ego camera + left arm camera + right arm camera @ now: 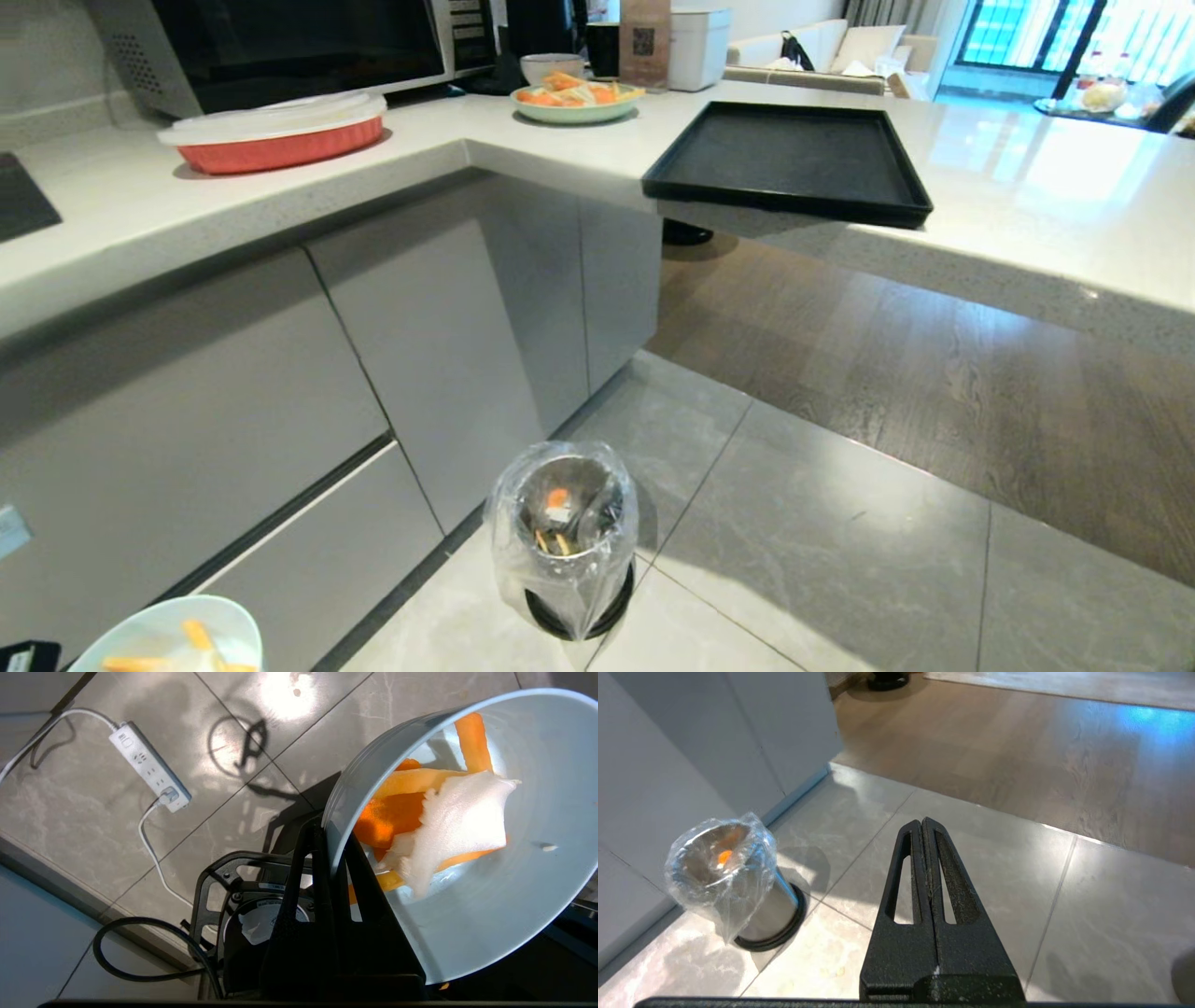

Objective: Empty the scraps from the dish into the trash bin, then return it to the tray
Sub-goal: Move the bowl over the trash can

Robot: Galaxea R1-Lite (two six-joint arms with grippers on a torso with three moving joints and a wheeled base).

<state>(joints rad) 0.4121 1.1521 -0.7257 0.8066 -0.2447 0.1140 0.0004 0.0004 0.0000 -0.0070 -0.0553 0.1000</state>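
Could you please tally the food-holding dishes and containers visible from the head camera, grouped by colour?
Pale blue-white: 1, the dish with scraps, low at the left.
Pale green: 1, the plate of orange slices on the counter.
Red: 1, the lidded baking dish.
White: 1, the bowl behind the plate.
Shiny metal: 1, the bagged trash bin on the floor.
Total: 5

Matte black left gripper (327,858): flat wedge-shaped fingers (303,891) with a rough, grainy finish, widening toward a black base bar. Same build on the right gripper (923,823): tapered black fingers (903,882), each pierced by a long narrow slot, dusted with pale specks and fine fibres.
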